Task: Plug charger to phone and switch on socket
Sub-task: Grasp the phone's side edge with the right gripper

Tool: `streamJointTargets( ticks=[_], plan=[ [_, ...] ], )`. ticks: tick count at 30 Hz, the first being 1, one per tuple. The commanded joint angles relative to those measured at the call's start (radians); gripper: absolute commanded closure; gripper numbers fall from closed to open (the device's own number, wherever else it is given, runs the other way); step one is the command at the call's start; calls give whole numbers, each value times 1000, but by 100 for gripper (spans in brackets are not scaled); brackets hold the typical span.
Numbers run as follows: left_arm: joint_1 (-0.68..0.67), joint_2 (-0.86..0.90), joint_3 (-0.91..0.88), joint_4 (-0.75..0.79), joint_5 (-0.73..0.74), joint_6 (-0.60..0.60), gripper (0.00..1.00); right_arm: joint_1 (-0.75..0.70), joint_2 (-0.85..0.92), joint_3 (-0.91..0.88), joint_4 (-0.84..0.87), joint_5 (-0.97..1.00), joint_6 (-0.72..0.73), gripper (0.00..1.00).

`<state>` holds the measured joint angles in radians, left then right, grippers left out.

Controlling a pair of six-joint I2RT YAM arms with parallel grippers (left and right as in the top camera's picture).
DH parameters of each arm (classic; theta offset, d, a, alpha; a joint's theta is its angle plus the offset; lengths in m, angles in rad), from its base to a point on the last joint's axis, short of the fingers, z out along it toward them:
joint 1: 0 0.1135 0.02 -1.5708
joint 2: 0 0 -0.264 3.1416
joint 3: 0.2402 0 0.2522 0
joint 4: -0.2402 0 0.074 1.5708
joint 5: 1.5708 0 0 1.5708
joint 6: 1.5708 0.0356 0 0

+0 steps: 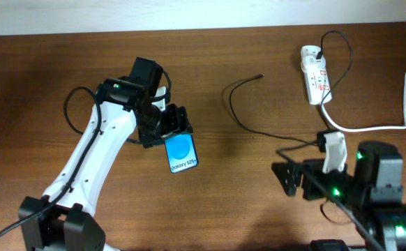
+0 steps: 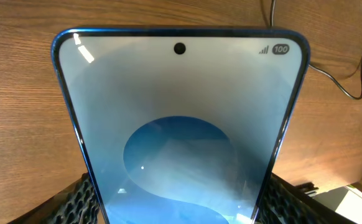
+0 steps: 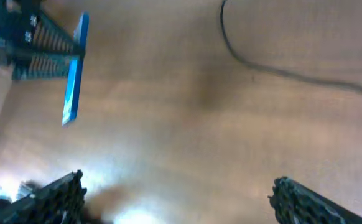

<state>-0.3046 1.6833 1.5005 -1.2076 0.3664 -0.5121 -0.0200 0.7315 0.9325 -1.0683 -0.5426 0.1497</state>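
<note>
The phone [image 1: 181, 155], blue screen with "Galaxy S25" text, is held in my left gripper [image 1: 165, 129] near the table's middle left. In the left wrist view the phone [image 2: 181, 112] fills the frame between the two fingers, camera hole at the far end. The charger [image 1: 241, 111], a thin black cable, curves across the table with its plug tip [image 1: 259, 77] lying free, and runs right toward the socket [image 1: 315, 75], a white power strip at the back right. My right gripper [image 1: 290, 178] is open and empty at the front right. The right wrist view shows the phone edge-on [image 3: 74, 71] and the cable [image 3: 255, 62].
A thick white cord [image 1: 384, 125] leaves the socket and loops to the right edge. A black plug [image 1: 317, 53] sits in the strip's far end. The table [image 1: 245, 202] is brown wood.
</note>
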Motion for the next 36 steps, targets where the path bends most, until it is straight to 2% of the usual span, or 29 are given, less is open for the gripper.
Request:
streamJointTargets(
  ticks=[1, 5, 8, 13, 17, 20, 23, 27, 31, 36],
  plan=[
    [0, 3, 24, 3, 64, 16, 61, -6, -47, 19, -100, -16, -22, 2],
    [0, 3, 24, 10, 115, 11, 61, -6, -51, 18, -157, -136, -23, 2],
    [0, 4, 24, 47, 215, -3, 61, -6, -51, 1, -121, -157, -23, 2],
    [0, 3, 24, 99, 226, -126, 61, -6, -51, -106, 73, -229, 15, 2],
    [0, 3, 24, 153, 226, -224, 60, -6, -51, -220, 277, -235, 155, 2],
    [0, 3, 24, 191, 225, -278, 59, -6, -51, -277, 394, -237, 203, 2],
    [0, 3, 24, 234, 225, -340, 59, -6, -34, -293, 493, -235, 200, 2],
    [0, 4, 24, 258, 225, -384, 59, -6, 5, -293, 540, -235, 166, 2],
    [0, 4, 24, 273, 225, -386, 59, 0, 65, -293, 589, -255, 144, 2],
    [0, 3, 24, 284, 225, -418, 59, 93, 195, -293, 750, -296, 144, 2]
  ],
)
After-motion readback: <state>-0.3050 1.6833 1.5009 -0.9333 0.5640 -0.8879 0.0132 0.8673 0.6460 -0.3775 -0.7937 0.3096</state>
